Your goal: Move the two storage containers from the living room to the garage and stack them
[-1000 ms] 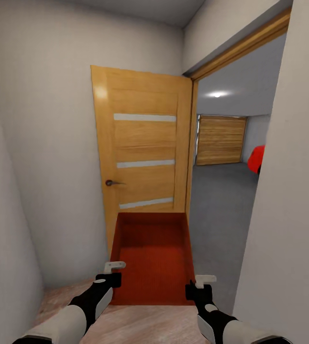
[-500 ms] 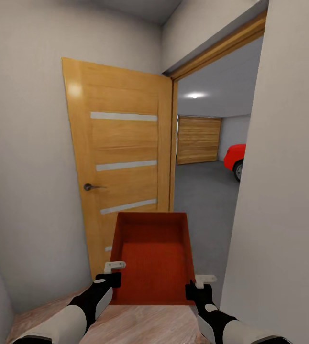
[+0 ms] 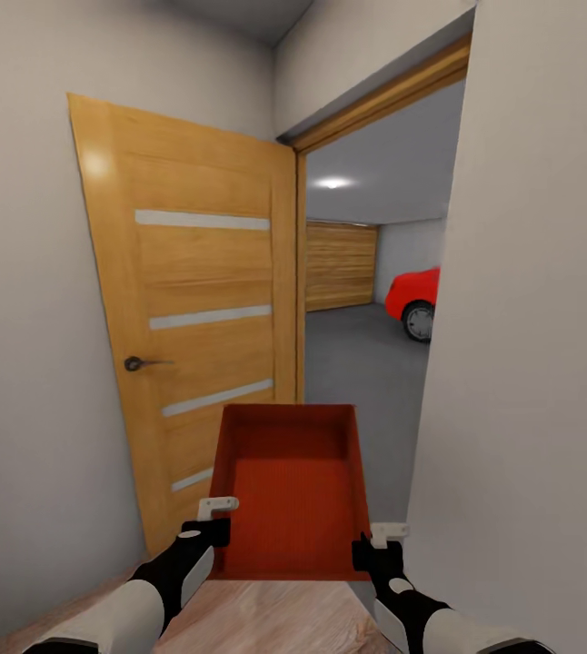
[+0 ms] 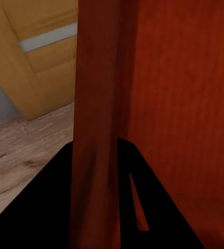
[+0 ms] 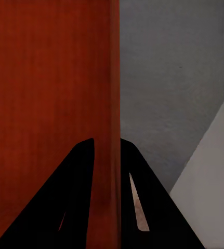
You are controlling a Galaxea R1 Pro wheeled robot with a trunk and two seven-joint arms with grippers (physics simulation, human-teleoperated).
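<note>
One orange-red storage container [image 3: 289, 490] is held level in front of me, open side up and empty. My left gripper [image 3: 213, 520] is shut on its left wall near the near corner, and my right gripper [image 3: 377, 542] is shut on its right wall. In the left wrist view the thin red wall [image 4: 99, 104] runs between the dark fingers of the left gripper [image 4: 96, 150]. The right wrist view has the wall [image 5: 114, 78] pinched in the right gripper [image 5: 107, 142]. Beyond the doorway lies the garage with its dark grey floor [image 3: 357, 363].
An open wooden door [image 3: 203, 318] with a handle [image 3: 139, 363] stands close on the left. A pale wall [image 3: 530, 363] edges the doorway on the right. Inside the garage are a plank sliding door [image 3: 339, 265] and a red car [image 3: 416, 300]. Light wood planks [image 3: 275, 618] lie underfoot.
The whole view has swung to the right: the door sits further left and more of the red car shows. Both grippers keep the same hold on the container.
</note>
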